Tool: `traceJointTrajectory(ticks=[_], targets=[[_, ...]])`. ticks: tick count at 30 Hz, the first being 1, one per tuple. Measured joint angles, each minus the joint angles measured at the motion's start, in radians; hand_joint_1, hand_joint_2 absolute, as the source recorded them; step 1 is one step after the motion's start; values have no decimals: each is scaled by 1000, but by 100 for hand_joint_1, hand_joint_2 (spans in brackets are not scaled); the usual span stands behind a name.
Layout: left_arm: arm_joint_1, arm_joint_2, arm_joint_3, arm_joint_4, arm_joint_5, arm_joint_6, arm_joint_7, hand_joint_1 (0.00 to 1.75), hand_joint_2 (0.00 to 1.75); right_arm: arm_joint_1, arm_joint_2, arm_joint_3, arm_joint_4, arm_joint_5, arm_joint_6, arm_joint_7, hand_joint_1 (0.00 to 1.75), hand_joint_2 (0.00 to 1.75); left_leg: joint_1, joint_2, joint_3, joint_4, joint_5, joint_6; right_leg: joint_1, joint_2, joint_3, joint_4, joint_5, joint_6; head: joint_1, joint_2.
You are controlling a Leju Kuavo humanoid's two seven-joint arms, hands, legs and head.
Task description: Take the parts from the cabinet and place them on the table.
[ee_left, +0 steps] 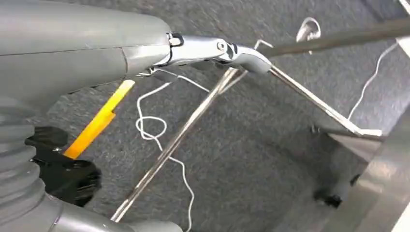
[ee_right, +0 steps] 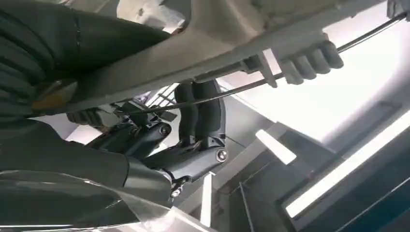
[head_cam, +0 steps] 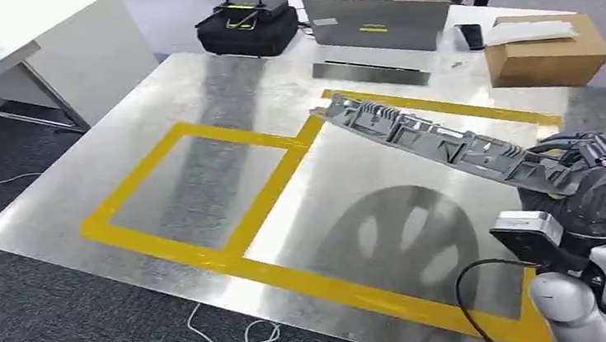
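Left hand (ee_left: 63, 169) hangs low beside the table, over dark carpet with a loose white cable (ee_left: 154, 130) and a strip of yellow tape (ee_left: 96, 121) on the floor; a thumb sticks out straight, but whether the dark fingers are curled or spread I cannot tell.

Moving rightward across the table (head_cam: 153, 101), a yellow taped rectangle (head_cam: 194, 189) marks the left part of the shiny metal top, with a second, larger taped frame adjoining it. Above that frame, the long grey part (head_cam: 437, 138) stretches diagonally, its far end near the middle of the table and its near end at the right. Right hand (head_cam: 594, 179) grasps that near end, dark fingers (ee_right: 200, 113) wrapped around its edge, so the piece juts out unsupported over the surface.

It looks like a stiff moulded plastic piece, ribbed and full of openings, probably fairly light for its length. Held by one end, it will lever hard on the grip and could twist or droop; a hold nearer the middle, on a solid rib, would steady it. The thin ribs may crack if it lands hard.
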Motion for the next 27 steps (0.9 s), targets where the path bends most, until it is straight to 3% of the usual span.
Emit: traceJointTrajectory(ticks=[1,2,3,5,6,7,8,9,11,12,13,14,15,16,17,18,19,20,21,23,25,27], targets=[[0,0,0,0,0,0,0,0,175,-1,0,0,0,3,3,3,175,175,-3,-19,34,-82,47,13,1,13,0,0,1,0,0,0],[0,1,0,0,0,1,-1,0,175,-1,0,0,1,9,13,7,175,175,-7,-73,64,-158,80,29,-5,21,-2,-1,3,0,2,0],[2,2,2,-1,2,2,-1,0,175,-7,0,0,5,16,29,17,175,175,-3,-106,72,-179,74,41,2,34,-6,2,4,4,4,0],[3,2,3,-2,7,1,0,0,175,-18,0,2,10,34,95,64,175,175,-11,-86,77,-193,68,41,-12,59,-20,0,13,18,-3,0],[0,2,3,-2,9,0,1,0,175,-21,-3,2,13,40,132,87,175,175,-12,-74,77,-198,70,41,-13,73,-24,-4,19,27,-2,0],[-2,0,3,-2,9,-1,1,0,175,-24,-9,4,14,41,173,109,175,175,-1,-58,82,-220,79,36,-4,82,-27,-8,21,33,-3,0],[-7,1,5,-2,8,-2,1,0,175,-23,-15,8,19,39,196,120,175,175,2,-43,88,-233,87,31,-2,29,-39,4,9,33,-1,0],[-5,0,5,-2,8,-2,1,0,175,-37,-26,11,28,34,214,128,175,175,3,-33,89,-239,90,35,-1,-24,-61,49,-29,39,11,0],[-3,-1,7,-1,2,-7,1,0,175,-55,-34,21,40,5,265,152,175,175,1,-8,87,-237,90,35,-4,-59,-126,198,-101,49,11,0],[-5,-1,9,-1,-2,-13,3,0,175,-63,-45,32,46,-16,321,183,175,175,1,5,86,-237,90,35,-6,-63,-151,258,-120,55,12,0],[-10,0,11,0,-8,-18,9,0,175,-76,-61,40,53,-32,382,215,175,175,2,14,86,-237,90,34,-9,-66,-156,274,-117,59,12,0],[-18,0,14,1,-17,-25,15,0,175,-94,-85,53,64,-50,457,249,175,175,2,22,86,-236,90,33,-13,-69,-136,244,-92,64,12,0],[-27,-1,15,3,-23,-31,16,0,175,-111,-106,61,73,-67,508,264,175,175,2,27,86,-236,90,31,-15,-73,-98,178,-56,67,12,0],[-36,-1,15,4,-29,-37,16,0,175,-129,-125,70,83,-88,546,271,175,175,4,30,86,-232,89,26,-18,-78,-41,83,-17,69,13,0],[-44,-1,15,5,-37,-44,15,0,175,-151,-137,75,92,-108,569,276,175,175,4,32,86,-226,87,20,-21,-87,11,-1,-2,70,13,0],[-52,0,19,7,-55,-53,11,0,175,-175,-151,82,110,-136,599,283,175,175,-5,33,81,-219,82,11,-12,-88,27,-20,-19,62,13,0],[-62,0,25,13,-75,-64,3,0,175,-197,-167,89,129,-162,623,288,175,175,-4,33,79,-215,83,6,-15,-82,26,-21,-11,45,8,0],[-73,0,29,22,-93,-72,-7,0,175,-215,-182,96,150,-178,645,293,175,175,-5,33,77,-212,81,8,-18,-82,25,-23,-6,44,8,0],[-82,1,34,32,-106,-78,-16,0,175,-234,-194,105,172,-189,663,293,175,175,-5,33,75,-212,88,29,-16,-82,25,-22,-5,44,9,0],[-102,2,43,54,-125,-88,-26,0,175,-284,-219,129,223,-201,697,302,175,175,-5,33,75,-213,91,38,-13,-79,24,-22,-3,41,8,0],[-118,5,45,70,-135,-95,-29,0,175,-329,-237,150,265,-200,724,315,175,175,-4,33,75,-216,94,38,-10,-80,23,-22,-2,37,8,0],[-131,8,47,85,-139,-98,-33,0,175,-366,-251,172,301,-200,739,320,175,175,-2,33,76,-220,99,28,-8,-81,21,-20,-1,34,8,0]])
